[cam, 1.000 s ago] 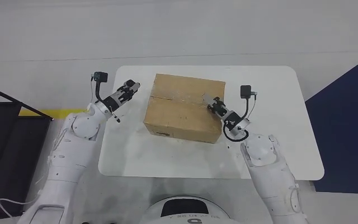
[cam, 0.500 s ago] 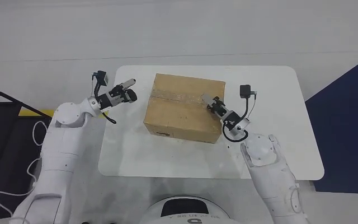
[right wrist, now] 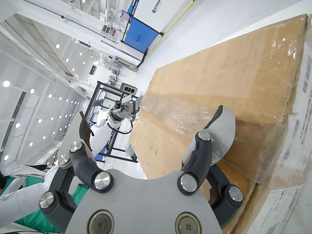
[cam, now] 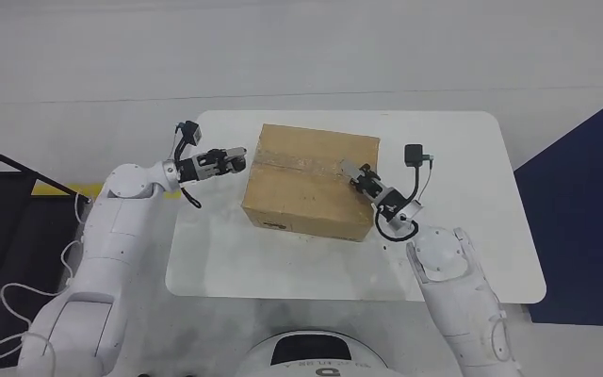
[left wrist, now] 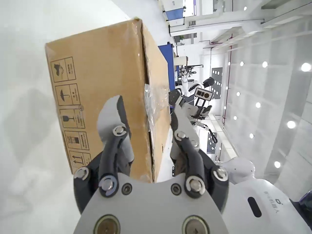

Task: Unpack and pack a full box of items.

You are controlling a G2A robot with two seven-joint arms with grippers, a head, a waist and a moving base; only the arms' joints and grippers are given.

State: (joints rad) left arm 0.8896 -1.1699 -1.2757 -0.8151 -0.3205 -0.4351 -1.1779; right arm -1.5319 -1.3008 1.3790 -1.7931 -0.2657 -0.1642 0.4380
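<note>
Brown box [cam: 311,184] was seen clear-taped shut; left gripper [cam: 237,158] at nine o'clock, right gripper [cam: 356,174] at three, both held spread, empty.

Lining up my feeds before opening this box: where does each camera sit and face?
Top view: above the arms, facing down on the brown cardboard box on the white table; both arms show.
Left wrist view: on the left wrist, facing the box's symbol-printed side; the open left hand shows.
Right wrist view: on the right wrist, facing across the box's top; the open right hand shows.
Shared: both wrist views show the clear tape on the box's top seam.
</note>
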